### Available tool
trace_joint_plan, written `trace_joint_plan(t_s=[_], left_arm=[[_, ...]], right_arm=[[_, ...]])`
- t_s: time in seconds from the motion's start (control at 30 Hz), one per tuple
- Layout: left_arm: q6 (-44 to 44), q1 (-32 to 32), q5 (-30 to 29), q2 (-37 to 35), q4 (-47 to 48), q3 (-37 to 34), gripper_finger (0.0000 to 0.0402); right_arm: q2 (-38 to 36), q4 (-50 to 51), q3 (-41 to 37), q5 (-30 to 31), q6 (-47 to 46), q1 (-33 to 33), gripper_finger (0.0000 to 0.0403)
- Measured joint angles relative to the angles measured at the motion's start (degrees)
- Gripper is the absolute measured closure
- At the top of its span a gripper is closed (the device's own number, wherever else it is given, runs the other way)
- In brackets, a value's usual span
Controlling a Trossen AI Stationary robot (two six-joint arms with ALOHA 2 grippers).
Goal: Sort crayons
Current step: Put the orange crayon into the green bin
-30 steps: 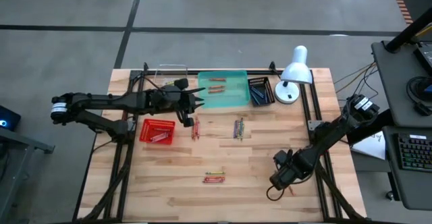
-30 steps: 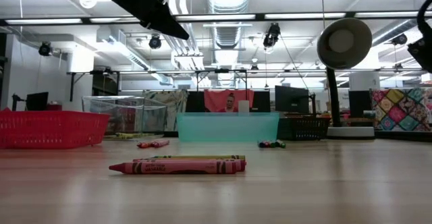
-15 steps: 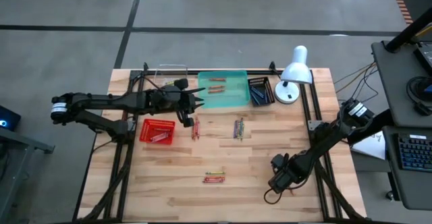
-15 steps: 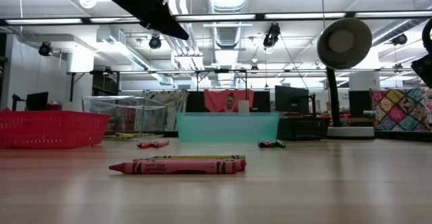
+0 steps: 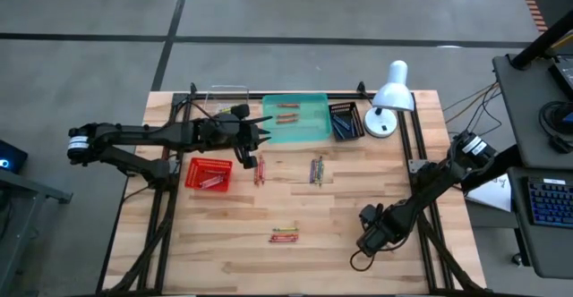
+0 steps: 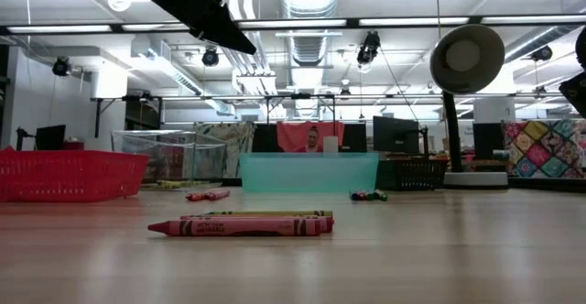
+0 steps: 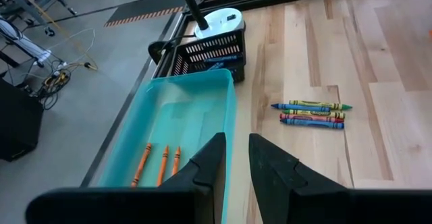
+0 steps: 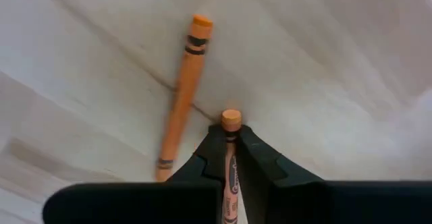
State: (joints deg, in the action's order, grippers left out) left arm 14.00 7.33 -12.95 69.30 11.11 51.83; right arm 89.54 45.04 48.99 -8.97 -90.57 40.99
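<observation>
My right gripper (image 5: 365,243) points down at the near right of the table, shut on an orange crayon (image 8: 230,163). A second orange crayon (image 8: 181,126) lies loose on the wood beside it. More crayons lie flat in groups: a reddish one (image 5: 260,170), a mixed one (image 5: 316,169) and one of three near the middle front. My left gripper (image 7: 234,158) hovers by the teal tray (image 5: 309,129), slightly open with nothing between its fingers. Three orange crayons (image 7: 156,164) lie in that tray. My right gripper pinches the orange crayon between its two fingers (image 8: 255,146), which press on its long sides just behind its flat end (image 8: 231,121). The fingers come from above, pointing down, and lie across the crayon. Whether the crayon is off the wood I cannot tell.
A red mesh basket (image 5: 208,173) holding crayons stands at the left. A black basket (image 5: 346,120) with blue crayons and a white desk lamp (image 5: 387,100) stand at the far right, and a clear container (image 5: 228,96) stands at the far left. Bare wood lies between the crayon groups.
My right arm has sunk a little over the near right of the table, bringing its gripper closer to the wood. Nothing else on the table has shifted.
</observation>
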Motion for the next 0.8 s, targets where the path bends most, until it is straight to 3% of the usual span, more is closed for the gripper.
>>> trace_joint_plan(t_s=[0.23,0.47,0.6,0.8], left_arm=[[-1.0,0.0,0.0,0.0,0.0,0.0,0.0353],[-1.0,0.0,0.0,0.0,0.0,0.0,0.0353],[-1.0,0.0,0.0,0.0,0.0,0.0,0.0353],[-1.3,0.0,0.0,-0.2,1.5,0.0,0.0353]], right_arm=[[-5.0,11.9,2.8,1.2,6.6,-4.6,0.039],[-9.8,12.9,8.1,14.9,23.0,-15.8,0.039],[-10.4,7.0,11.8,20.7,38.8,-23.7,0.039],[-8.4,-10.5,16.1,22.6,68.1,-35.4,0.039]])
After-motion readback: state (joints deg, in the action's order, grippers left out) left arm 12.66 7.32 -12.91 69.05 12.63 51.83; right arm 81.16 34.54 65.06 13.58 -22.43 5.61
